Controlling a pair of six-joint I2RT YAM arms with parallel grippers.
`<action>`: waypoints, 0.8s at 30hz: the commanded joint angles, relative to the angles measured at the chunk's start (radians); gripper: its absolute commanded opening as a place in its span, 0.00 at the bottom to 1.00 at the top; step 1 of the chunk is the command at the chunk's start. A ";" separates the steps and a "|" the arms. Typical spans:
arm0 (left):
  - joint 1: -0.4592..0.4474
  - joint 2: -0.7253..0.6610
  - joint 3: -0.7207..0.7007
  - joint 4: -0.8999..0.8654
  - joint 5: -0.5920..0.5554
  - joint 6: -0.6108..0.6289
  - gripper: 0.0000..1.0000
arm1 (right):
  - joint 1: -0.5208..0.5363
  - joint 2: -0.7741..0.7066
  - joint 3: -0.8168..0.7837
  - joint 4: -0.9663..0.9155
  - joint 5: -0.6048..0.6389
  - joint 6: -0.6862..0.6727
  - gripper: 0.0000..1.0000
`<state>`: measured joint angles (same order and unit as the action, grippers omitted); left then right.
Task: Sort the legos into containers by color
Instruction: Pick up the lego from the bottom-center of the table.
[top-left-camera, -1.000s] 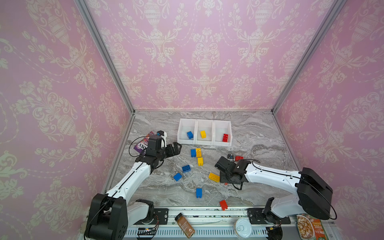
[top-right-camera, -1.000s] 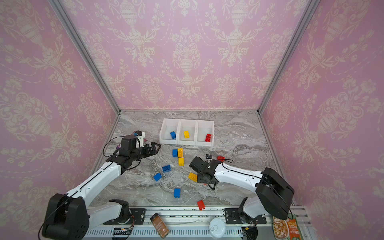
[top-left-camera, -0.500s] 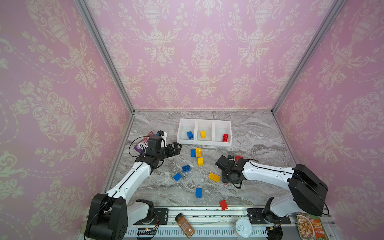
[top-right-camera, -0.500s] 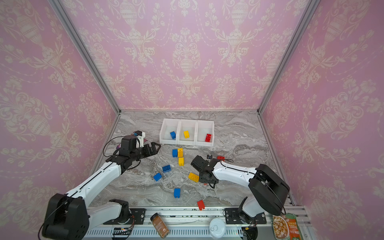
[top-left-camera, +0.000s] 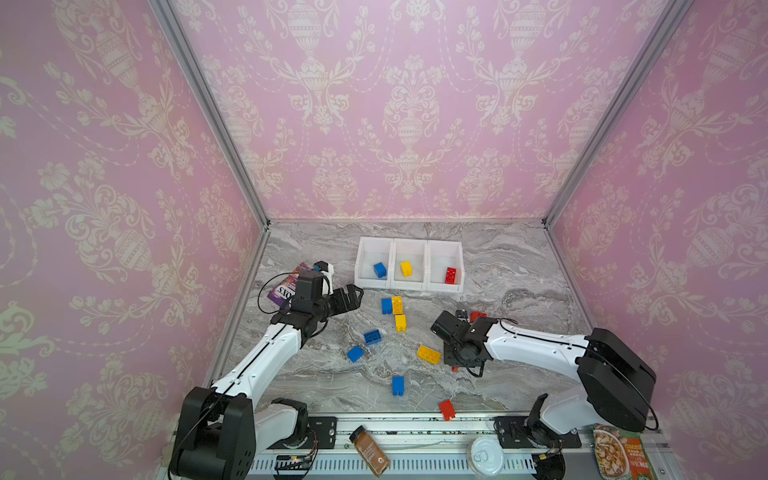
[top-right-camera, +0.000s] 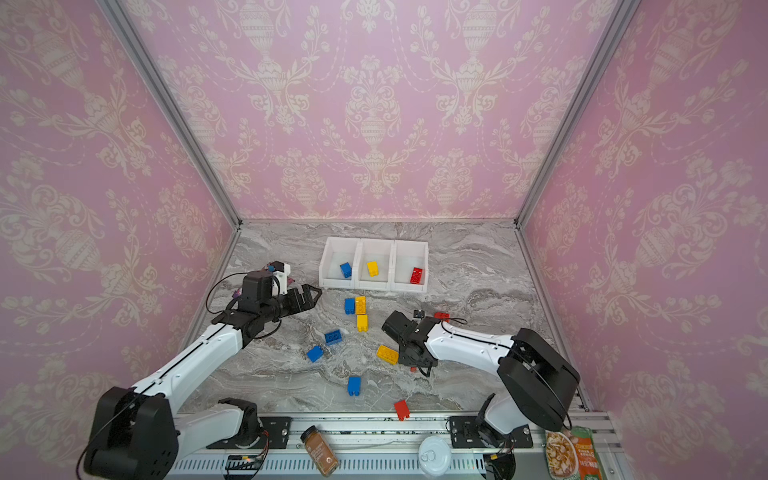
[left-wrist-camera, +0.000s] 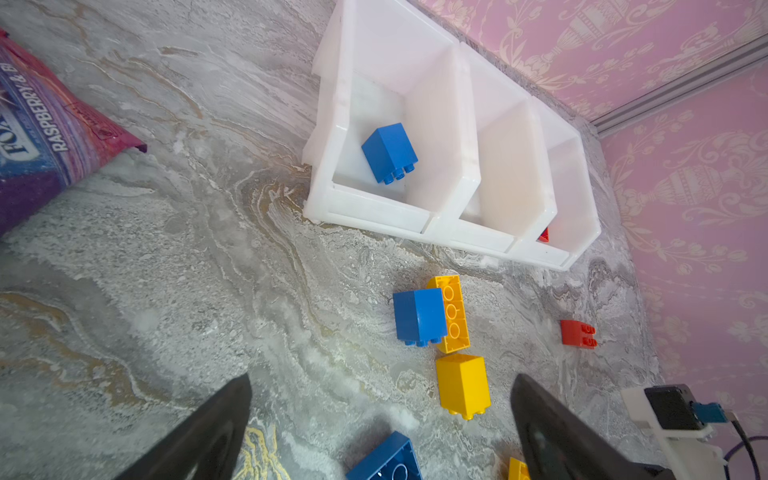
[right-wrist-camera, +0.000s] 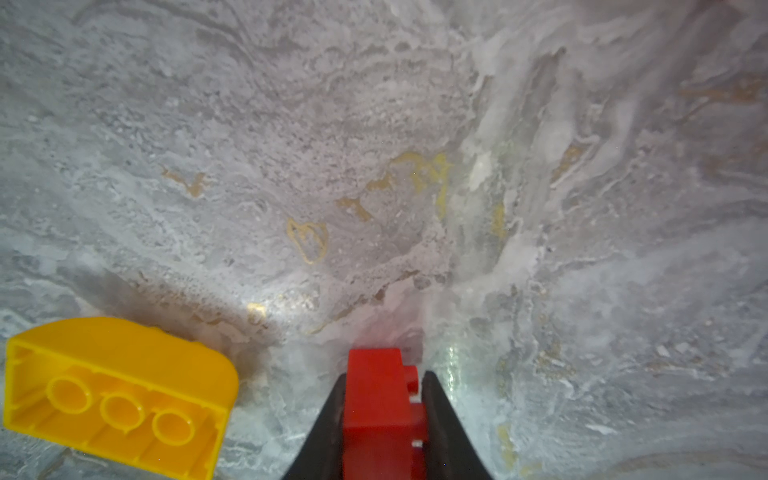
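My right gripper (right-wrist-camera: 385, 376) is shut on a small red lego (right-wrist-camera: 380, 415) just above the marble, next to a long yellow lego (right-wrist-camera: 120, 395) lying on its side. In both top views the wrist hides that grip (top-left-camera: 457, 365). My left gripper (left-wrist-camera: 382, 380) hovers open and empty near the containers (top-left-camera: 409, 270), three joined white bins. The bins hold a blue lego (top-left-camera: 379, 269), a yellow one (top-left-camera: 406, 268) and a red one (top-left-camera: 450, 275). Several blue, yellow and red legos lie loose on the table, such as a blue one (top-left-camera: 397, 385) and a red one (top-left-camera: 447, 409).
A purple snack bag (top-left-camera: 286, 286) lies behind my left gripper by the left wall. On the front rail lie a spice jar (top-left-camera: 370, 451), a white-lidded can (top-left-camera: 485, 455) and a food packet (top-left-camera: 619, 455). Pink walls close in three sides.
My right gripper has closed its jaws onto the red lego beside the long yellow one. The left arm has stayed still and open.
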<state>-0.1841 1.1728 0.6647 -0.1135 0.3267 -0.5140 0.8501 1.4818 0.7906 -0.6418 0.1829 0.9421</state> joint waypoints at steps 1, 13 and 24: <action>0.009 -0.016 -0.018 -0.011 -0.026 0.014 0.99 | -0.005 -0.031 0.023 -0.044 0.021 -0.005 0.26; 0.008 -0.016 -0.042 0.011 -0.018 -0.007 0.99 | -0.068 -0.086 0.164 -0.113 0.055 -0.118 0.25; 0.009 -0.030 -0.071 0.033 -0.007 -0.023 0.99 | -0.257 0.022 0.368 0.030 0.008 -0.317 0.25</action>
<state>-0.1841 1.1564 0.6083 -0.0975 0.3271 -0.5186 0.6243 1.4578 1.0966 -0.6796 0.2020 0.7097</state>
